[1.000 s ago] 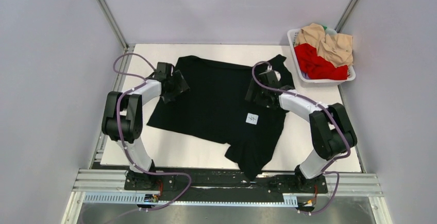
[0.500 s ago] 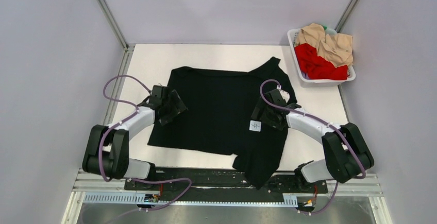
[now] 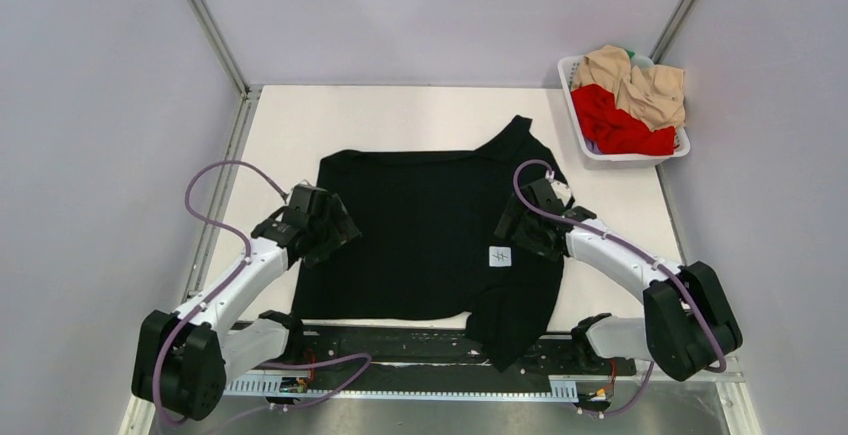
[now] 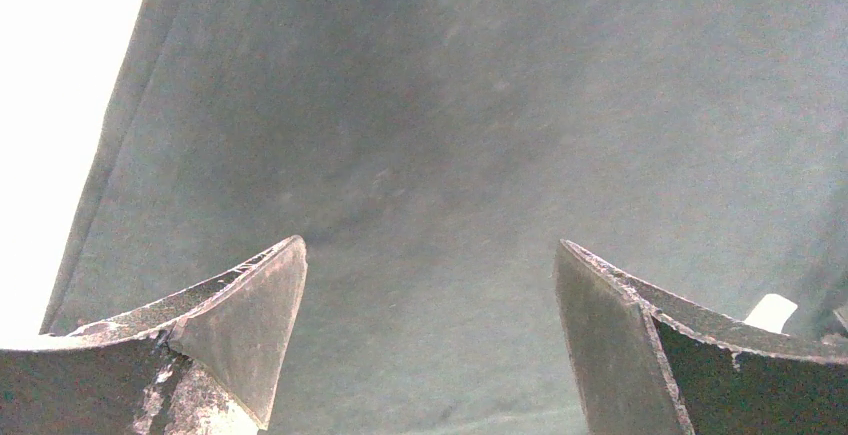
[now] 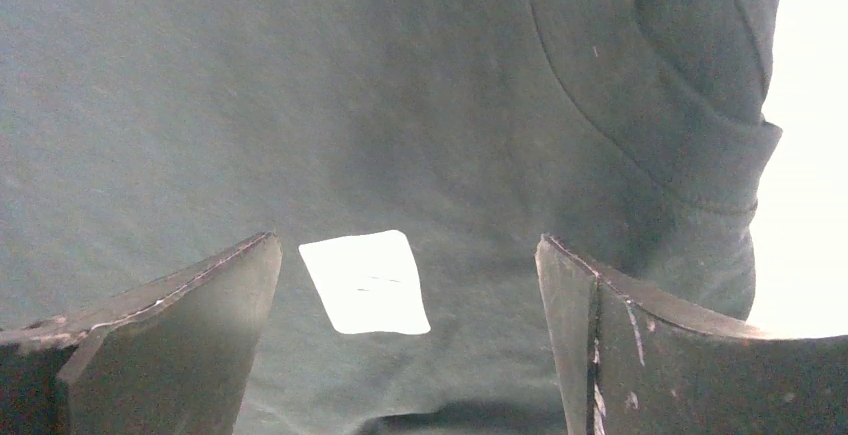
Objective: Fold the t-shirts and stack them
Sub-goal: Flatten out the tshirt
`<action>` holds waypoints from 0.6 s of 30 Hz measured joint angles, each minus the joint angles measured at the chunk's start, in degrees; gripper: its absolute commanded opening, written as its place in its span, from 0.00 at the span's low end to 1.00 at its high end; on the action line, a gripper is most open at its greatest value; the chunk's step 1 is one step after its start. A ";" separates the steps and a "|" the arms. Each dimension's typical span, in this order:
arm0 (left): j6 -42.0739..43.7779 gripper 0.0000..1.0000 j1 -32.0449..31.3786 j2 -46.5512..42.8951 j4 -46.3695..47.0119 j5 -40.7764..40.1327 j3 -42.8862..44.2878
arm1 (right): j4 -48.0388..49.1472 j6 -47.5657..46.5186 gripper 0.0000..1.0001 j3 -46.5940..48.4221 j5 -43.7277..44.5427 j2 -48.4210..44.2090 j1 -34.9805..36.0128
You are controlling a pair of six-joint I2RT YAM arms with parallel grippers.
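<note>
- black t-shirt [image 3: 420,225] lay spread at frame centre.
- my left gripper [image 3: 322,225] hung released over its left edge.
- my right gripper [image 3: 525,230], likewise released, stood beside the white tag [image 3: 499,256].

Looks like a robotics lab cell: white table [image 3: 300,125] closed in by plain grey panels [image 3: 100,105] behind and beside it, aluminium rail [image 3: 440,387] mounted along its near edge.

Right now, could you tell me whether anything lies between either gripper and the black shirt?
Nothing visible does: the left gripper and right gripper hang open directly over the black shirt, its tag under the right one.
</note>
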 measured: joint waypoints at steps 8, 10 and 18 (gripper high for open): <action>1.95 1.00 0.00 12.66 6.40 -2.54 15.78 | 2.19 -0.24 1.00 12.57 4.39 2.10 -0.63; 2.25 1.00 0.00 18.80 8.55 -3.02 19.98 | 3.87 -0.48 1.00 14.91 4.66 4.17 -1.38; 2.62 1.00 0.02 41.16 15.28 -3.80 34.56 | 9.14 -1.81 1.00 17.14 1.18 11.78 -6.40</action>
